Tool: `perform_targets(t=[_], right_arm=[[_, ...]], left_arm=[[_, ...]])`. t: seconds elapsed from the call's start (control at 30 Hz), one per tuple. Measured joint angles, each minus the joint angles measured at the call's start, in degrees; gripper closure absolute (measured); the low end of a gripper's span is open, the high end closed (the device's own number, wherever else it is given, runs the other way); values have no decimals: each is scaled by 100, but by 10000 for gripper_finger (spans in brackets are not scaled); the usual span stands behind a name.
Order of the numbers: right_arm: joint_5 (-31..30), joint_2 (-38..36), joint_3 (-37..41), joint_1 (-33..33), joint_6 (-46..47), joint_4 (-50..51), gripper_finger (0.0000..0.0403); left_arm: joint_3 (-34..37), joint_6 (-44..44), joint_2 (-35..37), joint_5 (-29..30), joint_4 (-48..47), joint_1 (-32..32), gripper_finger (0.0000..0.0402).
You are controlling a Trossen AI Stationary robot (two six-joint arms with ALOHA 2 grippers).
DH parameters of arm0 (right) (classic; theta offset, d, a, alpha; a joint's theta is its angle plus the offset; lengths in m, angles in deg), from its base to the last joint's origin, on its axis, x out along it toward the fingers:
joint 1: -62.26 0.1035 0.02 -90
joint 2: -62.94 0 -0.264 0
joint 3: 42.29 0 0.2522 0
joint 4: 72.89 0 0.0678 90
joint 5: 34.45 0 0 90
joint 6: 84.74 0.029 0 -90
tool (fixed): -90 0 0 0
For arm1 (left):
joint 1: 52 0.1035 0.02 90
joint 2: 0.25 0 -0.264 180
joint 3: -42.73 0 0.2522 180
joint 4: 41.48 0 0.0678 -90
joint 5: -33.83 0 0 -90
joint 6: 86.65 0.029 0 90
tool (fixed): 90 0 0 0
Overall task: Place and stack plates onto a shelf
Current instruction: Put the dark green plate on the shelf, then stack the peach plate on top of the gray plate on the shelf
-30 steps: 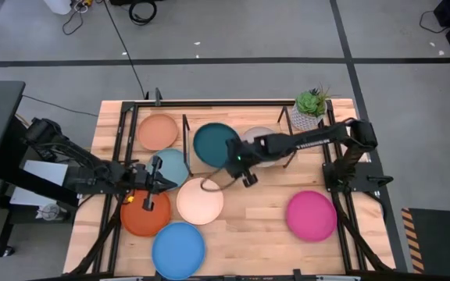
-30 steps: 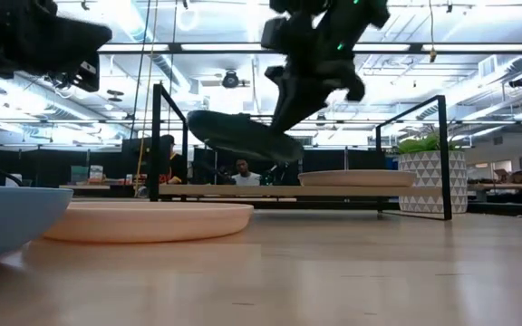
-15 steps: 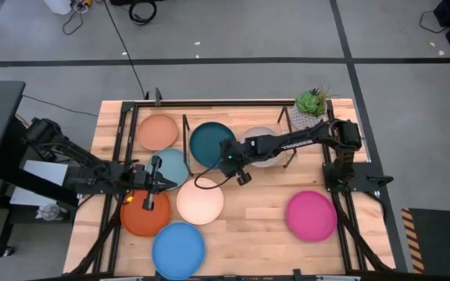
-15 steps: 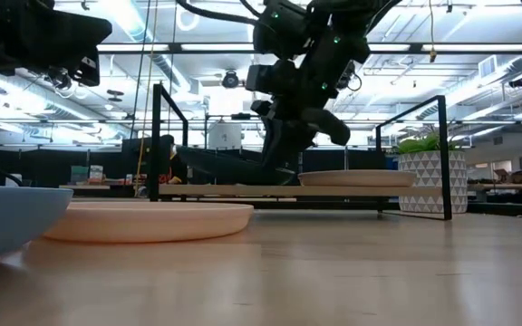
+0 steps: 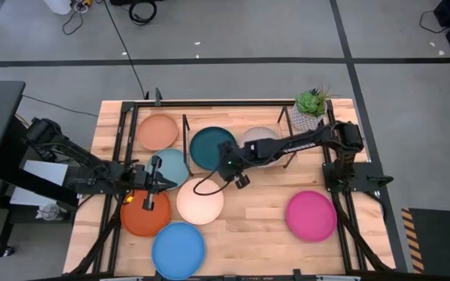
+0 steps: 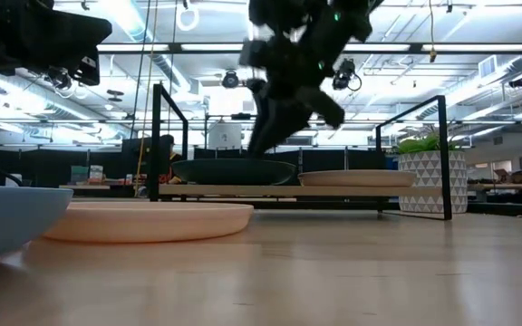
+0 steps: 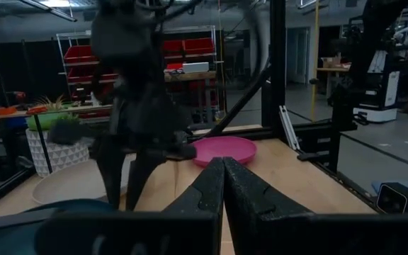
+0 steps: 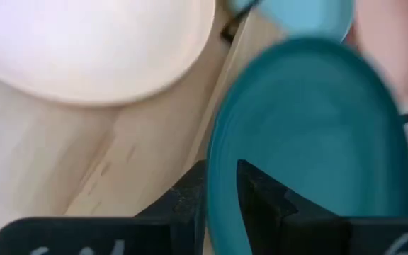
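While the right gripper [image 5: 230, 161] reached over the shelf [image 5: 190, 127], its jaws were opening to release the near rim of the dark teal plate [image 5: 212, 146], 1 finger [image 8: 190, 195] on each side of the edge in the right wrist view. That plate lay flat on the shelf's wood base in the low view [image 6: 233, 170], on the left half, with the grey plate [image 5: 261, 143] just beside it on the right half. The left gripper [image 5: 151, 182] hung over the table's left side, between the light teal plate [image 5: 170, 165] and the orange plate [image 5: 142, 211], jaws pressed together with nothing held, as its own wrist view showed [image 7: 223, 185]. The peach plate [image 5: 158, 130] sat at the back left, outside the shelf rods. The cream plate [image 5: 200, 200] lay near the table's middle, just in front of the shelf. The blue plate [image 5: 178, 250] was at the front edge, touching or nearly touching the orange plate. The magenta plate [image 5: 312, 215] sat alone on the right side, well apart from the others. A potted plant [image 5: 310, 107] stood at the back right corner, next to the shelf.
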Motion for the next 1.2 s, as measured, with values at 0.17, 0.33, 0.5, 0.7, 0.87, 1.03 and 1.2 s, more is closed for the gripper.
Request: perform_targets(t=[0.17, 0.33, 0.5, 0.7, 0.87, 1.03, 1.2], right_arm=[[140, -13, -294, 287, 264, 152, 320], [749, 66, -286, 620, 546, 237, 316], [998, 264, -277, 954, 691, 120, 298], [865, 869, -279, 1319, 647, -161, 257], [543, 1169, -270, 1531, 235, -346, 236], [331, 1275, -273, 1558, 8, -591, 239], [573, 1281, -273, 1472, -10, -669, 268]], left_arm=[[0, -12, 0, 0, -21, 0, 386], [0, -33, 0, 1, -46, 0, 386], [0, -33, 2, 1, -31, 0, 386], [0, -39, 0, 2, -30, 0, 386], [0, -42, 0, 2, -39, -2, 386], [0, -42, 0, 2, -59, -2, 386], [0, -47, 0, 2, -82, -2, 386]])
